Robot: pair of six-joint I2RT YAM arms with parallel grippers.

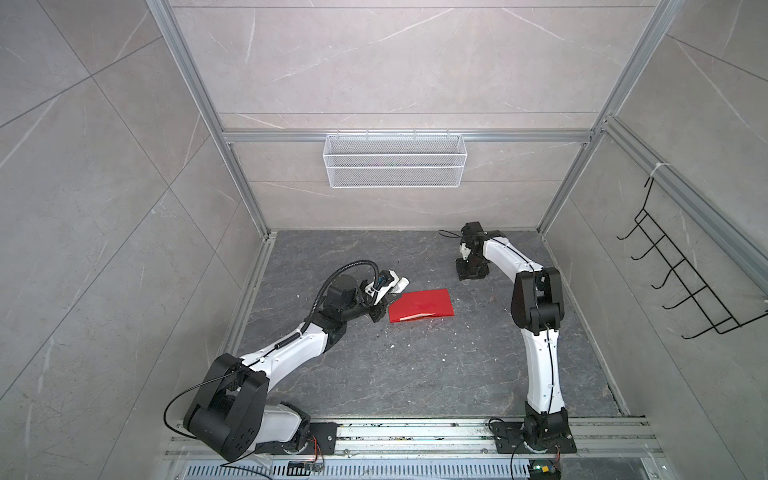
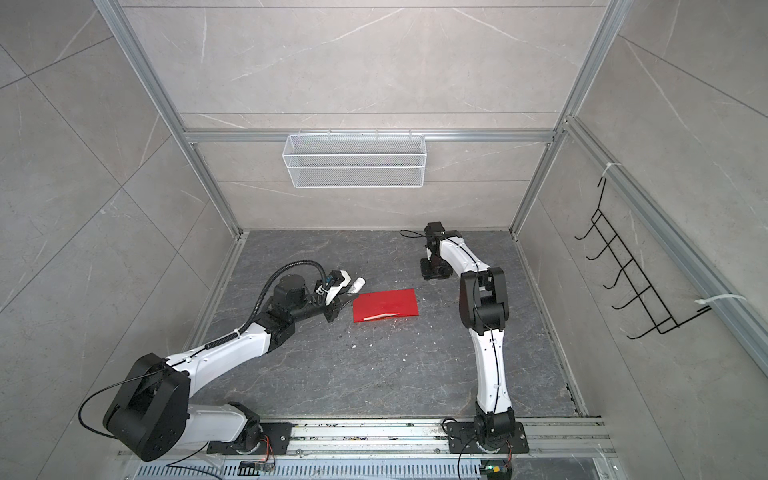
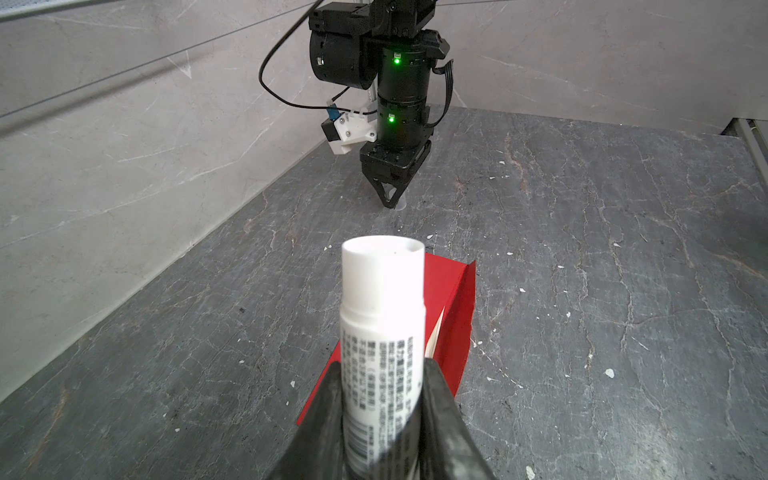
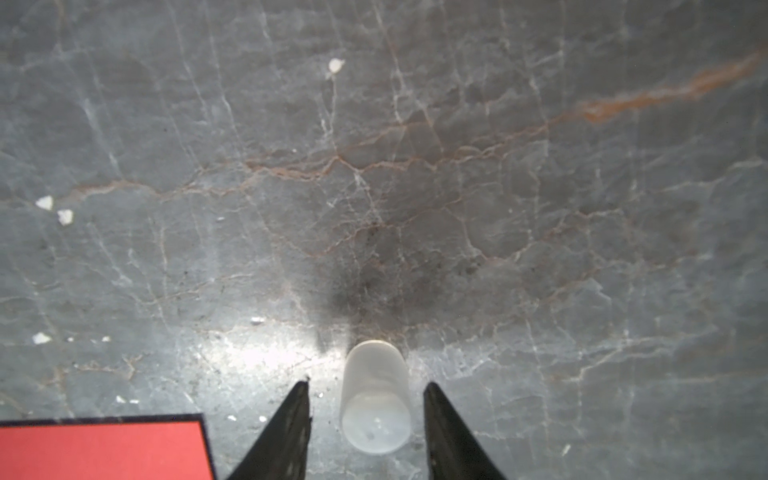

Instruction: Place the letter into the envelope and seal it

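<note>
Left gripper: jaws closed tight on a white glue tube, a smooth plastic cylinder with printed black text and a barcode. Its uncapped end points away from the fingers.

The envelope lies flat on the table just past and under the tube. In both top views its short left edge is just beside the left fingers. It is glossy bright red paper, a long rectangle, with the long edge on one side lifted slightly. The letter is tucked inside, and only a thin pale tan strip shows at the mouth.

Right gripper: jaws parted and holding nothing. A small frosted translucent cap, a short cylinder, stands upright on the table between the black tapered fingers, with gaps on both sides. The gripper points straight down near the back of the table, apart from the envelope; only a red corner shows in the right wrist view.

The table is dark grey marbled stone with pale and rust veins and scattered white flecks.
</note>
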